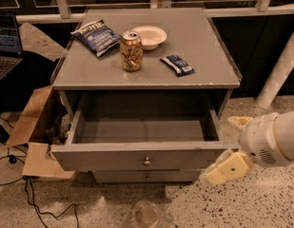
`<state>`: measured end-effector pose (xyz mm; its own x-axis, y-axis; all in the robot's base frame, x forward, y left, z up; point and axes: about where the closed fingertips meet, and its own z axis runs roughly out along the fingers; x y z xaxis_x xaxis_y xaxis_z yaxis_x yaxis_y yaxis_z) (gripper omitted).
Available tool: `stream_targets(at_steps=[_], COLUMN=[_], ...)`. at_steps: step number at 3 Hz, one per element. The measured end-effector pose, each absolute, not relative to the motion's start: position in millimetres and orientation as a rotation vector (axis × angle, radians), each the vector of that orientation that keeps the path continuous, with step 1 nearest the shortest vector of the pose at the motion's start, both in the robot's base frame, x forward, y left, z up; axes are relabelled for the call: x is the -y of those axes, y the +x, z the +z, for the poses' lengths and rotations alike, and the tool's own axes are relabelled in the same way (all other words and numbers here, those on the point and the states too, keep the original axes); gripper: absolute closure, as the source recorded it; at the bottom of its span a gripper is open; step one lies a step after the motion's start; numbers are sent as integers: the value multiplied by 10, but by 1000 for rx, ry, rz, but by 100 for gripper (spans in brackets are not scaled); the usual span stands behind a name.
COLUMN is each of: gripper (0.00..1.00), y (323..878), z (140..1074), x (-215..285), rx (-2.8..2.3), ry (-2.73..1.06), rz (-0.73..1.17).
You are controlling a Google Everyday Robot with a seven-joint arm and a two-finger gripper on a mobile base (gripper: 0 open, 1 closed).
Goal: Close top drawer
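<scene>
The top drawer (137,158) is a wide grey drawer pulled far out of the grey cabinet (151,77), with an empty inside and a small round metal knob (147,163) at the centre of its front. My gripper (227,169), cream-coloured, hangs low at the right, just beside the drawer's front right corner. A lower drawer front (146,176) with a similar knob shows beneath.
On the cabinet top lie a blue chip bag (96,36), a can (131,51), a white bowl (149,35) and a small blue packet (177,64). A cardboard box (34,127) and cables (37,203) sit on the floor at left. A white pole (279,70) stands at right.
</scene>
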<state>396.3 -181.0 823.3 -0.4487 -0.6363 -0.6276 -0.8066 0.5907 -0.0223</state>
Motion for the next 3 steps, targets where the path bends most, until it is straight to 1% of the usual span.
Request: stream_targets(at_steps=[1,2,3], gripper=[0,0,18], y=[4068,4091,4091], z=[7806,7725,7725], x=[1716,1706,1706], rx=[-2219,-2219,-2219], ry=[-1102,-1094,-1094], rz=[478,498,498])
